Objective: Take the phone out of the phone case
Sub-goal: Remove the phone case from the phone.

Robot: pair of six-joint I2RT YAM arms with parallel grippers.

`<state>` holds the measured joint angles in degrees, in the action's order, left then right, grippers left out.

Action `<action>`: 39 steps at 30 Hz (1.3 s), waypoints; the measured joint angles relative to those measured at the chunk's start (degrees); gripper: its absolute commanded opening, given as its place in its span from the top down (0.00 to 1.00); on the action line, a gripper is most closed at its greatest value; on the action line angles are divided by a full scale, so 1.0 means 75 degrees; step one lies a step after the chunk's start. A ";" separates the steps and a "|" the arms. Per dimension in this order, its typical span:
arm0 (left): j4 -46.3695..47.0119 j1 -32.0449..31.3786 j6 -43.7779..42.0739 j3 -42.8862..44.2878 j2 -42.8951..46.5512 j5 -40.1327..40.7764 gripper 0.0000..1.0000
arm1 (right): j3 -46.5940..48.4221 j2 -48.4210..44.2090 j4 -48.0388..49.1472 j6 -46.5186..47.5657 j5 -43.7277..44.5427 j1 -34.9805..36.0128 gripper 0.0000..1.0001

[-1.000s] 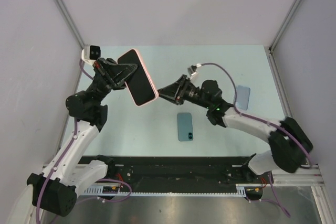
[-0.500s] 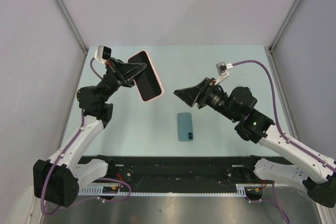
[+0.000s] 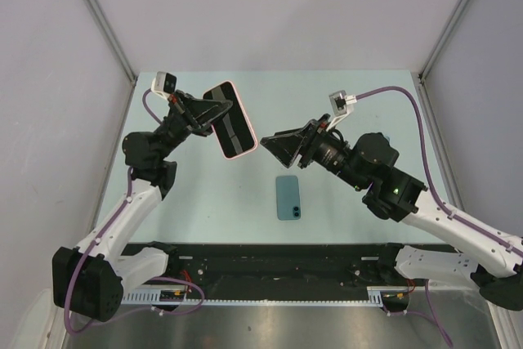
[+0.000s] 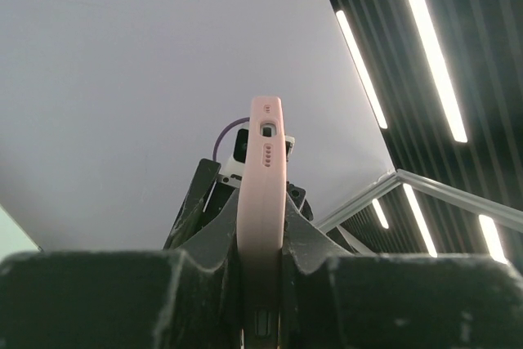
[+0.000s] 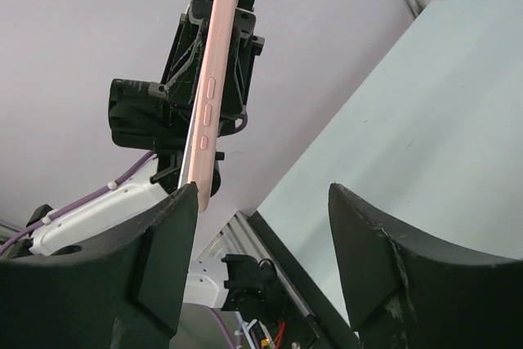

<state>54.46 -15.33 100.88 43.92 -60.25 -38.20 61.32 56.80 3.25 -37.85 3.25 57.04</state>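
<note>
The overhead camera looks steeply down from behind the arm bases (image 3: 86, 288), taking in the whole table (image 3: 204, 202). The left wrist camera peers upward, tight against the edge of the pink phone case (image 4: 261, 194). The right wrist camera sees that case side-on from farther off.

Left wrist view: the pink phone case (image 4: 261, 169) stands edge-on, and its lower end vanishes down between the left fingers (image 4: 214, 239), which run off the bottom edge. At this angle there's no telling whether anything sits inside it. In the right wrist view, the case's top end is sliced off by the upper edge, and the right fingers (image 5: 384, 267) are clipped along the bottom. From above, the right arm (image 3: 458, 222) runs out past the right edge.
</note>
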 measured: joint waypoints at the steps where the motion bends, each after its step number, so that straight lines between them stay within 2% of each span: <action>1: -0.0003 0.0000 -0.0003 0.0000 0.0000 -0.0003 1.00 | 0.0015 0.0003 -0.0009 0.0029 0.0026 0.0015 0.31; 27: -0.0099 0.0009 -0.0085 0.0000 -0.0035 -0.0003 1.00 | 0.0154 0.0149 -0.0143 0.0198 0.0195 0.0172 0.31; 39: -0.0321 0.0114 -0.0329 0.0064 -0.0038 0.0041 1.00 | 0.0697 0.0458 -0.0988 0.0160 0.0740 0.0219 0.35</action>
<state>52.05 -14.48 98.41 44.40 -60.53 -37.89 66.54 60.23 -4.16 -36.64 8.80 58.67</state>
